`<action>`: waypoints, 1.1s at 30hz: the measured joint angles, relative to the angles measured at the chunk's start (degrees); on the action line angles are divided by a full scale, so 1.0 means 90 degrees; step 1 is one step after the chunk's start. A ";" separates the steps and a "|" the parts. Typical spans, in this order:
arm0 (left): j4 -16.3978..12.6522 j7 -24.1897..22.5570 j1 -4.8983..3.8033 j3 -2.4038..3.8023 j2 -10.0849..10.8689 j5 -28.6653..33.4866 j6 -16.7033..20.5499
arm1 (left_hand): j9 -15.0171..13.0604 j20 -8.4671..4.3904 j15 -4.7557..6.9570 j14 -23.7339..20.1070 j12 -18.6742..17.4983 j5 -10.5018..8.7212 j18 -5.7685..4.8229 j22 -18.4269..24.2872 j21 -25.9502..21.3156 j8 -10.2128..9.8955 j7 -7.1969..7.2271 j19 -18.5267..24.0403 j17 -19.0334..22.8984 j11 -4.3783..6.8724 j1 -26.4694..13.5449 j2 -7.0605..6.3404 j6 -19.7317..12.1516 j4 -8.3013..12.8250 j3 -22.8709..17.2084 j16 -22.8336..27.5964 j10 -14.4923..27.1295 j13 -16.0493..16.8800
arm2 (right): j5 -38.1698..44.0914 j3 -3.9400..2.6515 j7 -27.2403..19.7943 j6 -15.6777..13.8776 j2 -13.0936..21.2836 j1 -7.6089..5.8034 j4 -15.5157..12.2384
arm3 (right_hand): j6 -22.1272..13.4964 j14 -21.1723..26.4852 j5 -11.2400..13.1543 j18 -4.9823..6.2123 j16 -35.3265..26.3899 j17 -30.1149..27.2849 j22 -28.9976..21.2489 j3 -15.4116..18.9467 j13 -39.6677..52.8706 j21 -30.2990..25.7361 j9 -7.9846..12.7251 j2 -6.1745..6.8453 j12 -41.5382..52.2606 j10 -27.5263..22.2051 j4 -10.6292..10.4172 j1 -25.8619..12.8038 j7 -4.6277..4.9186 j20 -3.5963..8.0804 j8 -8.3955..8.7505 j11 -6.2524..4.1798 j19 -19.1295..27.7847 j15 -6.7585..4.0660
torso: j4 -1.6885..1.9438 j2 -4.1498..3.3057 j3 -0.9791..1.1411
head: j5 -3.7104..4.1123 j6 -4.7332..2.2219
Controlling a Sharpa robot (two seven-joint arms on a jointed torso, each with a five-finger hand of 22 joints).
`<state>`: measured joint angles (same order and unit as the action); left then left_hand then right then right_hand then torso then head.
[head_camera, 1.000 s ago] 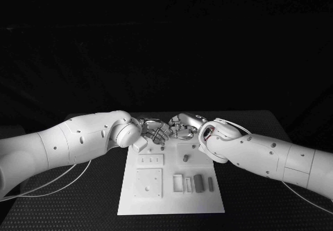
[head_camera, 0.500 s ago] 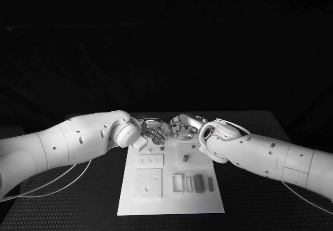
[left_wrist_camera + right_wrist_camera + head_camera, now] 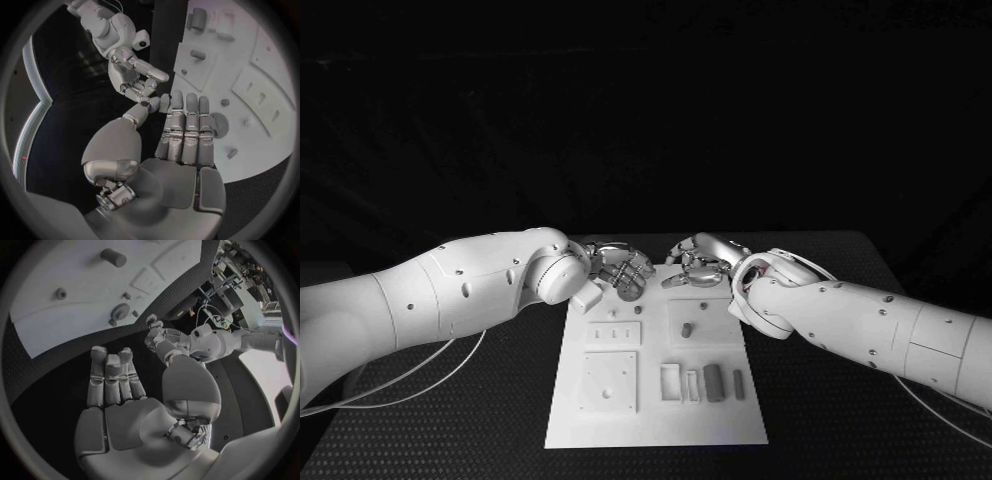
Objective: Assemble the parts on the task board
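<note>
Silver right hand [image 3: 702, 268] has drawn right, away from the left hand [image 3: 620, 268], at the task board's [image 3: 656, 425] far end; it is open, empty, while the left hand is nearly closed.

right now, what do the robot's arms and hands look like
Both arms are smooth white rounded shells dotted with small dark screw holes, the left arm and the right arm alike. Thin pale cables loop below each. The left hand and right hand are silver-grey metal, with segmented fingers and flat palm plates.
</note>
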<state>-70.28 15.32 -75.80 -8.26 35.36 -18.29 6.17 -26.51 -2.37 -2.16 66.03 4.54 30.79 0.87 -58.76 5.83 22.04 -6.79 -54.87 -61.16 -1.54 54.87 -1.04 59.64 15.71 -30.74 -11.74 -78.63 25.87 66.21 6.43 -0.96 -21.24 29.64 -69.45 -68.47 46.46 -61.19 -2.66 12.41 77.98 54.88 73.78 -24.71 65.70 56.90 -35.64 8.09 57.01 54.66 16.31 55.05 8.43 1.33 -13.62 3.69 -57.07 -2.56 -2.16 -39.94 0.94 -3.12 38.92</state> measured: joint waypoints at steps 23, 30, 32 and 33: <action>-0.0536 0.0412 0.0012 -0.0293 0.0402 -0.2206 -0.0161 | -0.0328 -0.0266 0.0294 0.0479 0.0039 -0.1097 0.0000 -0.1617 0.0820 -0.0065 0.0001 0.0054 -0.0250 0.0034 -0.0057 0.0229 0.0000 -0.0093 -0.0085 -0.0925 -0.0126 0.0417 | -0.1680 -0.0506 -0.0550 -0.0395 0.0533 -0.0608 0.0719 | -0.0052 0.0022 0.0000 0.0000 0.0001 -0.0020 -0.0005 0.0048 -0.0075 0.0000 -0.0001 -0.0163 0.0025 -0.0022 0.0031 -0.0048 0.0006 -0.0017 0.0000 -0.0022 0.0016 -0.0022 | -0.0043 0.0041 0.0023 | -0.0069 0.0062; -0.0645 0.0440 -0.0003 -0.0443 0.0479 -0.2559 -0.0063 | -0.0327 -0.0779 0.0923 0.1008 0.0509 -0.1035 0.0012 -0.1799 0.2998 -0.0128 0.0053 -0.1234 -0.1507 0.0225 0.0139 0.0183 -0.0042 -0.0075 0.0005 -0.3763 -0.0160 0.1046 | -0.1904 -0.0506 -0.0602 -0.0381 0.0528 -0.0605 0.0839 | -0.0065 0.0022 0.0000 0.0001 0.0001 -0.0027 -0.0005 0.0065 -0.0084 0.0000 -0.0001 -0.0188 0.0025 -0.0022 0.0049 -0.0023 -0.0002 -0.0033 0.0000 -0.0023 0.0032 -0.0022 | -0.0046 0.0050 0.0031 | -0.0095 0.0126; -0.0642 0.0503 -0.0003 -0.0452 0.0512 -0.2609 -0.0052 | -0.0327 -0.0831 0.1015 0.1155 0.0856 -0.0955 0.0056 -0.1798 0.3573 -0.0178 0.0095 -0.1346 -0.1533 0.0335 0.0142 0.0179 -0.0020 -0.0079 0.0011 -0.4332 -0.0292 0.1410 | -0.1940 -0.0506 -0.0612 -0.0376 0.0515 -0.0605 0.0861 | -0.0073 0.0022 0.0000 0.0001 0.0001 -0.0027 -0.0005 0.0065 -0.0090 0.0000 -0.0001 -0.0188 0.0025 -0.0022 0.0049 -0.0022 0.0005 -0.0034 0.0000 -0.0023 0.0033 -0.0022 | -0.0048 0.0051 0.0034 | -0.0106 0.0148; -0.0641 0.0539 -0.0003 -0.0458 0.0519 -0.2625 -0.0047 | -0.0326 -0.0889 0.1054 0.1276 0.1031 -0.0938 0.0059 -0.1798 0.3766 -0.0193 0.0109 -0.1455 -0.1533 0.0381 0.0142 0.0179 -0.0006 -0.0072 0.0003 -0.4524 -0.0361 0.1580 | -0.1952 -0.0506 -0.0615 -0.0373 0.0511 -0.0605 0.0870 | -0.0073 0.0023 0.0000 0.0000 0.0001 -0.0027 -0.0005 0.0065 -0.0090 0.0000 -0.0001 -0.0199 0.0025 -0.0022 0.0049 -0.0012 0.0005 -0.0034 0.0000 -0.0023 0.0033 -0.0023 | -0.0048 0.0051 0.0036 | -0.0109 0.0157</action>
<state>-76.05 20.17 -75.83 -12.38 40.04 -41.91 5.74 -29.45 -10.36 7.33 77.51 13.82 22.34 1.40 -74.95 39.72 20.31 -5.81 -67.96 -74.96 1.89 56.15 0.57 59.58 15.06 -30.71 -52.45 -81.88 40.08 48.64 1.88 -6.49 -24.60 34.25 -74.90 -60.63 45.80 -60.99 -2.66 12.42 77.99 54.64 73.74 -24.12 64.88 56.90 -35.66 6.30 57.23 54.46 16.75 54.94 8.48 1.03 -13.62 3.48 -56.77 -2.76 -2.59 -39.48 1.26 -4.10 40.33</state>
